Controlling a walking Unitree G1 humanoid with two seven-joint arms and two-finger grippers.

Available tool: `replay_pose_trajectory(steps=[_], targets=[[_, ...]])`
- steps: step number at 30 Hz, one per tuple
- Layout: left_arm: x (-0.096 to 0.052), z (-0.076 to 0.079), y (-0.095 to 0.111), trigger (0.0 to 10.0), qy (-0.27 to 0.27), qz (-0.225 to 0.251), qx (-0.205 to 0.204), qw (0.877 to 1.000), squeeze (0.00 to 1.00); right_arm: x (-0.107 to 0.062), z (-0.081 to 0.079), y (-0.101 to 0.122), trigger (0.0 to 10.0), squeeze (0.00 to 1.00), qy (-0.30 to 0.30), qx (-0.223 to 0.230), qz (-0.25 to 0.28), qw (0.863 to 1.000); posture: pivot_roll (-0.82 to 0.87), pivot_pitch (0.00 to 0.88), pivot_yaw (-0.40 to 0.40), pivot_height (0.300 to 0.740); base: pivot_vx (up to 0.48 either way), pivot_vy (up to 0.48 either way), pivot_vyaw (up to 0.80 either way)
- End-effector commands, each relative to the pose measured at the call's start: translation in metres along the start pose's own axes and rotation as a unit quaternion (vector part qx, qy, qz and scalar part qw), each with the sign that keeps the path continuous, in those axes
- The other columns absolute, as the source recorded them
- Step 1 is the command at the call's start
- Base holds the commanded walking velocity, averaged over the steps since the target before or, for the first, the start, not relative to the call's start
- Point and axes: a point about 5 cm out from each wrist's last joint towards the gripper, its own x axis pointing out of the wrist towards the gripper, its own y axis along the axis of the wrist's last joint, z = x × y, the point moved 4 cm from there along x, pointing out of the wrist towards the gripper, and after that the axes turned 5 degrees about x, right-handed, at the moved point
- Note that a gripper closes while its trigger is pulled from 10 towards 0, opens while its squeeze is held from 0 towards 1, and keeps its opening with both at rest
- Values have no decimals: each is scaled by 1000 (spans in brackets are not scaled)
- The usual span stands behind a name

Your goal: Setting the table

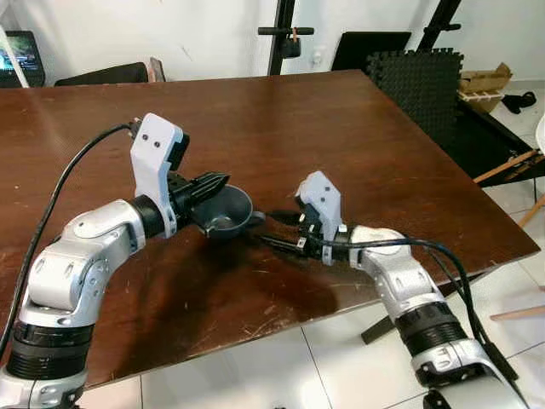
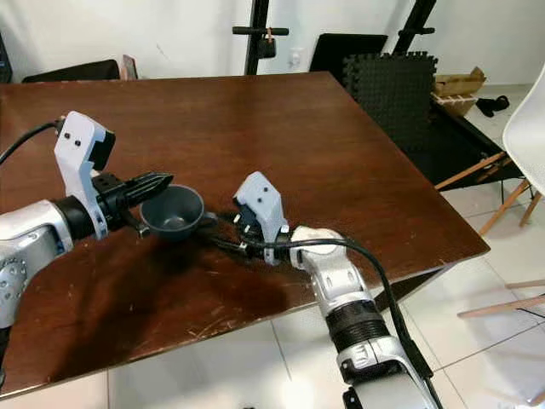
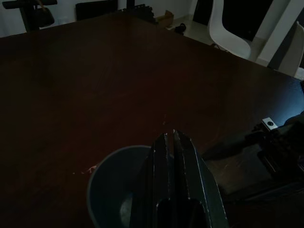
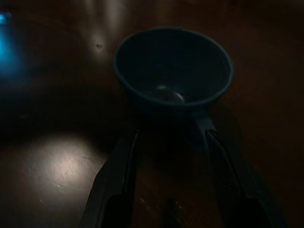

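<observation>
A dark grey cup (image 1: pixel 232 204) with a small handle is near the middle of the brown wooden table (image 1: pixel 341 128). My left gripper (image 1: pixel 213 181) comes in from the left and is shut just over the cup; in the left wrist view its fingers (image 3: pixel 164 156) lie together over the cup (image 3: pixel 114 185). Whether the cup rests on the wood or hangs just above it I cannot tell. My right gripper (image 1: pixel 260 227) is low over the table to the cup's right and stands open. The right wrist view has the cup (image 4: pixel 173 66) just ahead, its handle near one finger.
Black foam mats (image 1: pixel 417 77) and a cardboard box (image 1: pixel 484 85) are on the floor beyond the table's right side. A white chair (image 2: pixel 528 128) stands at the right. A black stand (image 1: pixel 285 34) rises behind the far edge. The table's front edge is close to me.
</observation>
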Motion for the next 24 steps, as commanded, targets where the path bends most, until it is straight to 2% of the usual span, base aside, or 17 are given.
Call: replay_pose_trajectory(steps=[1,8,15,19,24], targets=[[0,3,2,10000,-8,1,1,1000,0,-3,-3,-16,10000,0,3,-2,-24,1000,61,244,-30,740,0,0,0],[2,3,4,10000,-4,3,-2,1000,0,-1,11,-28,10000,0,-34,-18,-49,998,66,248,-29,740,0,0,0],[1,1,5,10000,-2,2,0,1000,0,-5,31,-24,10000,0,-85,-27,-49,995,77,251,-23,740,0,0,0],[1,0,6,10000,-1,2,1,1000,0,-3,33,-22,10000,0,-86,-29,-45,995,85,249,-22,740,0,0,0],[0,0,8,10000,0,3,3,1000,0,5,27,-18,10000,0,-61,-34,-35,997,96,247,-23,740,0,0,0]])
